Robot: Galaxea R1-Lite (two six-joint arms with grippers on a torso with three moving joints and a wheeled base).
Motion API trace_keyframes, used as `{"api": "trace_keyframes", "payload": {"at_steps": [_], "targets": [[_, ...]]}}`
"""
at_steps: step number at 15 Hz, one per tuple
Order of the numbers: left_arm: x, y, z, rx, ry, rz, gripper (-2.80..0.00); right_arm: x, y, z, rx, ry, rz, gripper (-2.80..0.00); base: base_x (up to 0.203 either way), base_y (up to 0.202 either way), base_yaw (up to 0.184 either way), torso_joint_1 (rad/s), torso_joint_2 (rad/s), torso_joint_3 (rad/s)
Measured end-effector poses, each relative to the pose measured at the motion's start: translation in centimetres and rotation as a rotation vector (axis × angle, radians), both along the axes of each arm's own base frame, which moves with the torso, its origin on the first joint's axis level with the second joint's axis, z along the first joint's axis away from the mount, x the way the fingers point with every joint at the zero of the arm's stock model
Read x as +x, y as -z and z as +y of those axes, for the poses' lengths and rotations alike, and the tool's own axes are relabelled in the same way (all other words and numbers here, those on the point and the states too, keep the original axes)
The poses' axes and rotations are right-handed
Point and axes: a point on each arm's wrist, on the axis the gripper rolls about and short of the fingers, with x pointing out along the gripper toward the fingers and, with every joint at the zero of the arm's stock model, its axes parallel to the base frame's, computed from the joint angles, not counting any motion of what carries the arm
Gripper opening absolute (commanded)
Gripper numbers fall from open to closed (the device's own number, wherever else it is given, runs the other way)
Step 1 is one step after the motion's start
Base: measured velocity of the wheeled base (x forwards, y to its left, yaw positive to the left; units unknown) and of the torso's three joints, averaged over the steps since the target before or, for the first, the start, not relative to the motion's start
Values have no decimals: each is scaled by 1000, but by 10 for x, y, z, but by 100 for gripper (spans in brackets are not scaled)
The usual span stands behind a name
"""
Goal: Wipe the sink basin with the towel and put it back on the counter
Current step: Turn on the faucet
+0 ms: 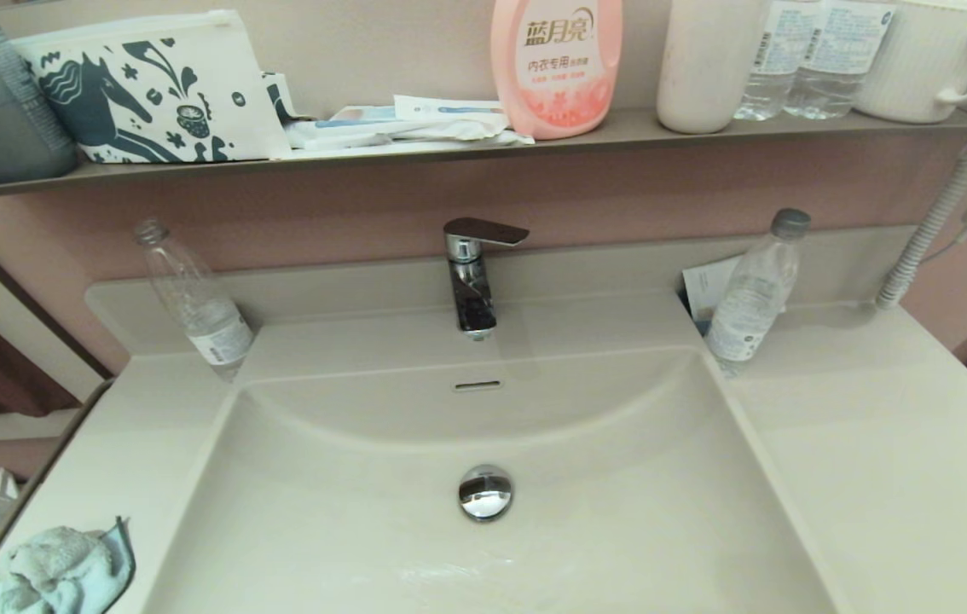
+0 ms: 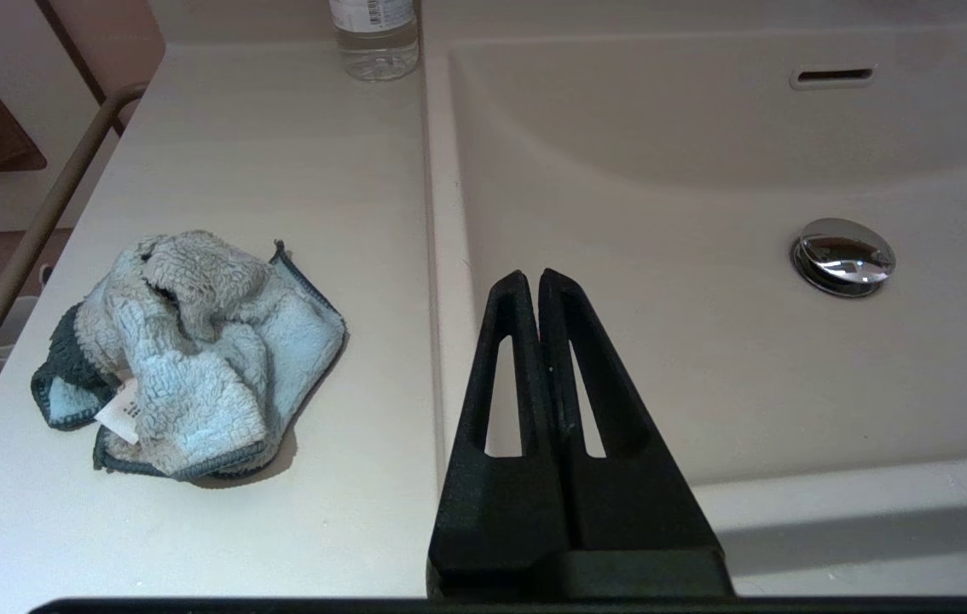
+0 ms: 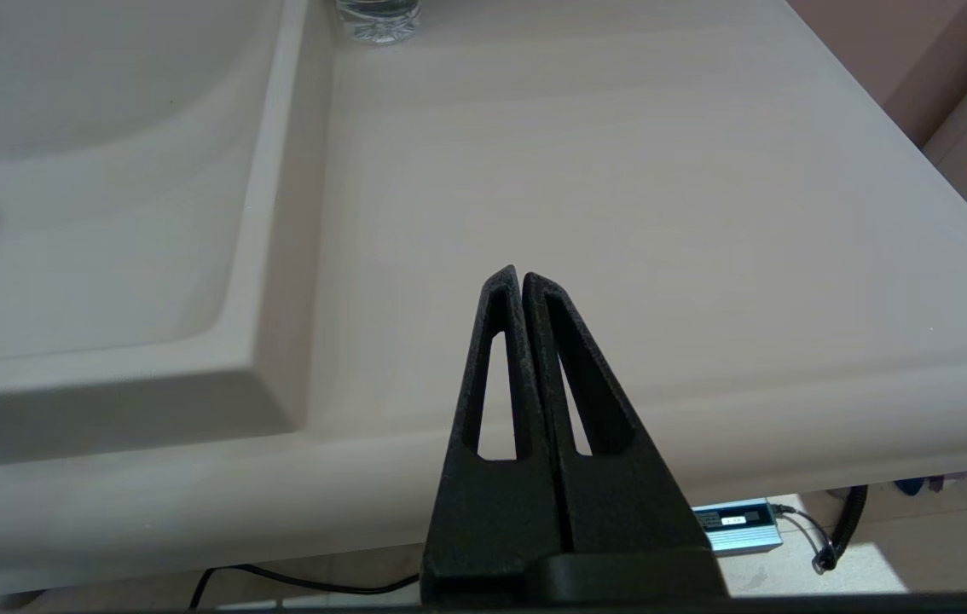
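The towel [image 2: 189, 354] lies crumpled in a heap on the counter [image 2: 279, 170], beside the sink basin's [image 2: 705, 358] outer edge and off to the side of the left gripper [image 2: 532, 277], clear of its fingers. That gripper hangs above the basin's near wall with its two black fingers pressed together, holding nothing. Beyond its tips, across the bowl, sit the chrome drain plug [image 2: 843, 256] and the overflow slot [image 2: 833, 77]. A clear water bottle [image 2: 373, 38] stands far ahead of it on the counter. The right gripper [image 3: 520, 275] is likewise closed and empty, poised over the bare counter on the basin's other side, with another bottle [image 3: 379, 17] well ahead of it.
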Motion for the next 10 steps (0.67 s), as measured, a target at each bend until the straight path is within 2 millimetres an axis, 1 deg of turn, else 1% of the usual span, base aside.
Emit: {"api": "trace_keyframes", "payload": {"at_steps": [10], "targets": [[0, 0, 0, 0, 0, 0, -280, 0, 0, 0, -6, 1, 0, -280, 0, 0, 0, 0, 0, 0]]}}
